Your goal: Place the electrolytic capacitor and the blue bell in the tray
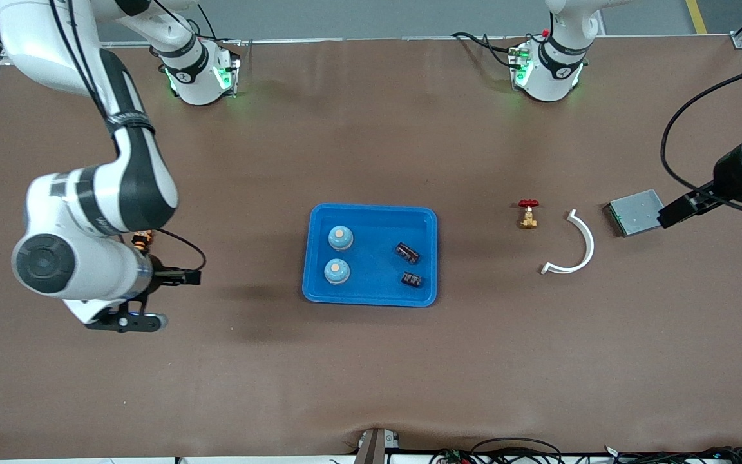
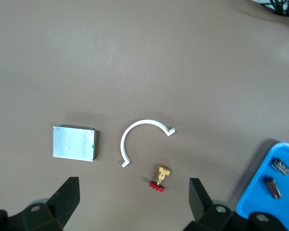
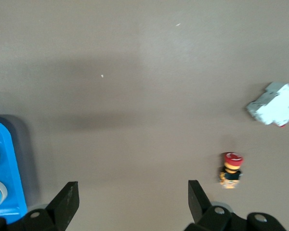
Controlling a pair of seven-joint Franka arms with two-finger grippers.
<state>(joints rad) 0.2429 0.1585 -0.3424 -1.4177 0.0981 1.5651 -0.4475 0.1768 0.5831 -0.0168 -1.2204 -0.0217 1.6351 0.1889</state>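
Our left tool [image 2: 132, 202] hangs wide open and empty at the right edge of the front frame, over the table [image 1: 371, 374] beside the grey metal box [image 1: 634, 212]. In its wrist view the spread fingers [image 2: 67, 195] frame that box, the white curved clip [image 1: 574, 245] and the small brass valve with a red handle [image 1: 527, 214].

Our right tool [image 3: 130, 202] also stands fully open with nothing in it, low at the left of the front frame. Its wrist view shows a red-capped button part [image 3: 230, 169] and a white block [image 3: 273, 103] on bare table.

At the centre of the front frame sits the blue tray [image 1: 371, 216]. Inside it we see two blue bells [image 1: 340, 238], one just below the other in the frame, and two dark capacitors [image 1: 408, 252] toward the tray's right side.

We judge the placing step finished: both kinds of part lie in the tray, and no bell or capacitor shows outside it. The next move calls only for keeping both arms clear of the tray; both are moving.
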